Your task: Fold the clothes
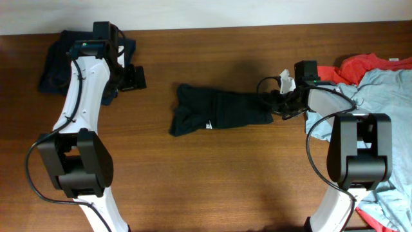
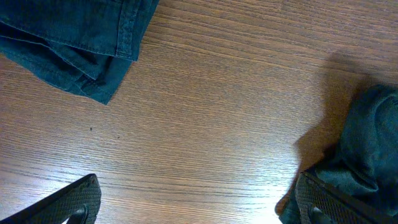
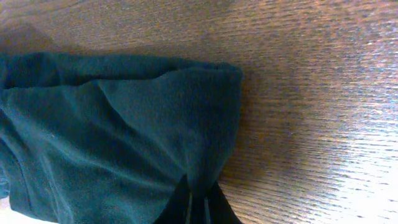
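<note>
Table [image 1: 212, 180]: brown wood. Blue-grey shirt [image 1: 386, 93] heaped at the right edge, with the red shirt [image 1: 364, 66] touching its far side. Black shirt [image 1: 219, 109] bunched lengthwise at table centre. Navy shirt [image 1: 55, 64] folded flat at the far left. Right pincer [image 3: 198, 208] clamped tight on the black shirt's right end. Left pincer [image 1: 136, 77] spread wide, empty, just beside the navy shirt.

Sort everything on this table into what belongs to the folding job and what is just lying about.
Belongs to the job:
black T-shirt, pinched by the right gripper
navy garment
red-orange shirt
light blue-grey shirt

Just lying about:
nothing
</note>
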Tool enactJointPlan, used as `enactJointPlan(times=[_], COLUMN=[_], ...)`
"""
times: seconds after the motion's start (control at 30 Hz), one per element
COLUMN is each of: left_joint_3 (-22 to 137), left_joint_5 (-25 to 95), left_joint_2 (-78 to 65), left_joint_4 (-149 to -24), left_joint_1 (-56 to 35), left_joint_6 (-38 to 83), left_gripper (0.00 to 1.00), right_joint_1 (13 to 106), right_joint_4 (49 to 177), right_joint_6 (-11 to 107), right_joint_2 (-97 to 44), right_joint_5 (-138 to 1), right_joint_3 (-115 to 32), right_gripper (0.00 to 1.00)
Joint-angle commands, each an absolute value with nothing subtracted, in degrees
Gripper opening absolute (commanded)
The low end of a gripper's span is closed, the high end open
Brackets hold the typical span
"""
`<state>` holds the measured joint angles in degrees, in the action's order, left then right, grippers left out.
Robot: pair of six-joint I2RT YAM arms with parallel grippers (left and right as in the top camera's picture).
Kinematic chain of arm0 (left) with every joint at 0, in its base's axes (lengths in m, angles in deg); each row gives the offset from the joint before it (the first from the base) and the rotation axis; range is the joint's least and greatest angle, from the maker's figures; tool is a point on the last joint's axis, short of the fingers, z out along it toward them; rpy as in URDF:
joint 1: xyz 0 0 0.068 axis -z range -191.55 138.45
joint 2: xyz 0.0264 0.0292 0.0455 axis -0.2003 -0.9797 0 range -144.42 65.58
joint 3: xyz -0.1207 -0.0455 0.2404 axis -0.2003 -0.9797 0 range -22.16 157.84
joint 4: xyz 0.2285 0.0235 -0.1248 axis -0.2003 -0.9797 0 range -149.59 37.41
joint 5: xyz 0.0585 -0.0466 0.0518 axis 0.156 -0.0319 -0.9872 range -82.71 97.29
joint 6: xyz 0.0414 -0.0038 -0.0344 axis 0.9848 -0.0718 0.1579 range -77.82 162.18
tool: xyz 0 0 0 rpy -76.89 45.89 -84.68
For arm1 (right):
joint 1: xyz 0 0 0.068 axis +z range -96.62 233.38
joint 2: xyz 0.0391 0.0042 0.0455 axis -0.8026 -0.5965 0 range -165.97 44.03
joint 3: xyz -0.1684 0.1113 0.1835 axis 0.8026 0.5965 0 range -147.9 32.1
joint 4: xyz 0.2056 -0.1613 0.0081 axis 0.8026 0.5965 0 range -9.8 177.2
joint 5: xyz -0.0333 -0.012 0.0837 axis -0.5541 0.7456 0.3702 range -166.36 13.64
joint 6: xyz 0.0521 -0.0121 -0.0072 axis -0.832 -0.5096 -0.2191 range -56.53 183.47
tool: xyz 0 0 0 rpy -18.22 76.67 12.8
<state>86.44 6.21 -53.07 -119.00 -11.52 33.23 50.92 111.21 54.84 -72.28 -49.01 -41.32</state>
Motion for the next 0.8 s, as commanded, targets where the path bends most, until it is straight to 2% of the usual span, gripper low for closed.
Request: enactJointPlan(times=[0.0, 0.47, 0.77], left_joint_3=[87.2, 87.2, 87.2], left_joint_5=[5.8, 5.8, 5.8], left_joint_2=[-51.6, -51.6, -51.6], left_joint_4=[-119.0, -119.0, -119.0], left_joint_1=[-11.5, -11.5, -11.5], left_joint_6=[34.2, 34.2, 34.2], left_gripper=[0.99, 0.99, 0.99], right_joint_1=[49.0, 34.5, 31.9], right_joint_4=[111.4, 122.8, 139.2], right_joint_6=[55.0, 66.8, 70.2], right_joint_2=[-72.4, -70.6, -70.5], right_joint_5=[-49.2, -49.2, -51.7], right_joint_3=[-41.0, -43.1, -58.0], right_gripper=[0.04, 0.04, 0.04])
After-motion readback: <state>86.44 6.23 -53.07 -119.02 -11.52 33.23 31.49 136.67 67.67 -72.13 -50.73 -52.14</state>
